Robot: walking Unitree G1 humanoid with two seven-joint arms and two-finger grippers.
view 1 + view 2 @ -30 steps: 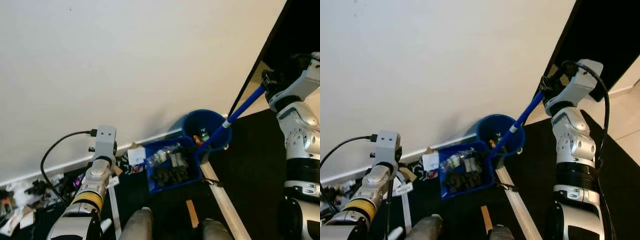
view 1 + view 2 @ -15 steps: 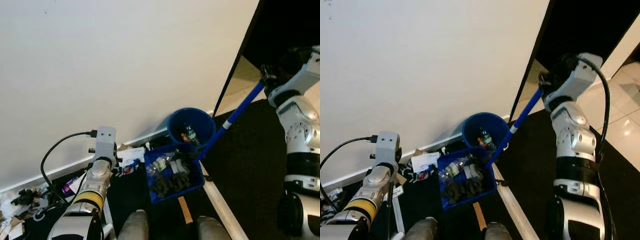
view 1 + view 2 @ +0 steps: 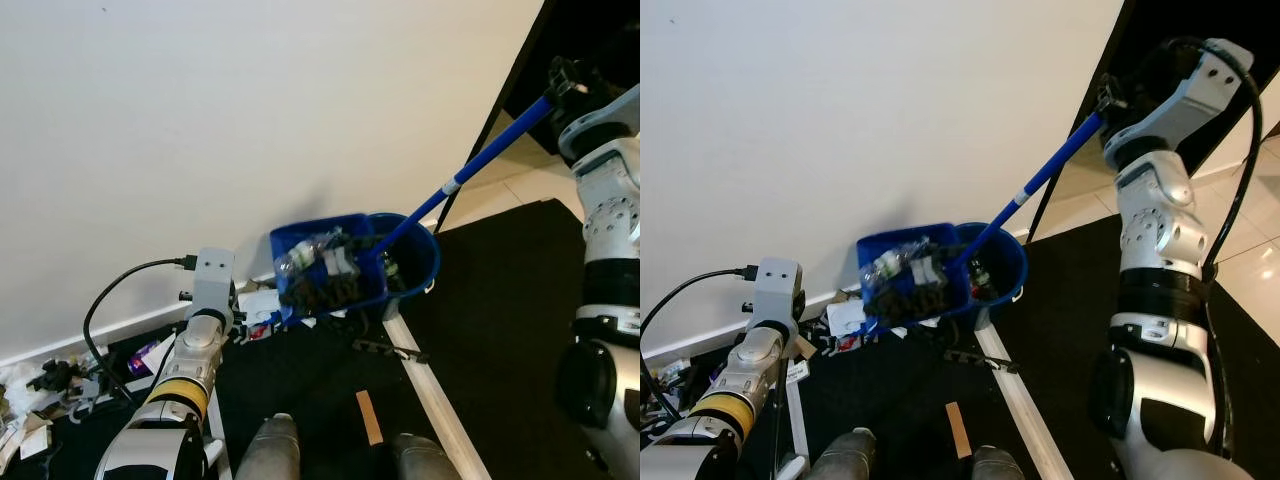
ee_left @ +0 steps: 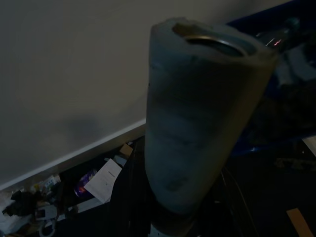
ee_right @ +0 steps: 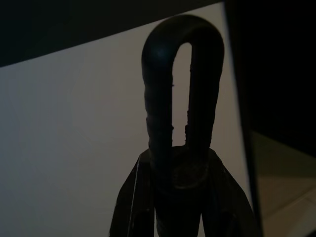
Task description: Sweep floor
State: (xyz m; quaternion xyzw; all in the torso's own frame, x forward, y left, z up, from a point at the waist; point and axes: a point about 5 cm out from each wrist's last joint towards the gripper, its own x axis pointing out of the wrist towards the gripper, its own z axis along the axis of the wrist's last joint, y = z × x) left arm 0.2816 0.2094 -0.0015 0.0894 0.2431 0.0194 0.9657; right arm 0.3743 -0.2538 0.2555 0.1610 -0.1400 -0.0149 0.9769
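Nothing I can read from here. The white paper sheet [image 4: 104, 180] on the floor by the wall carries print, but it is too small and dim to make out. The wrappers [image 3: 150, 355] scattered along the skirting show colour only, and no brand or number comes clear.

Blue dustpan [image 3: 330, 268] full of litter, raised, tilted over blue bin [image 3: 412, 262]; long blue handle [image 3: 480, 158].

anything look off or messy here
Yes: the blue dustpan, held up on its long handle by the right pincer, tilts full of litter beside the blue bin, and paper scraps lie strewn along the wall.
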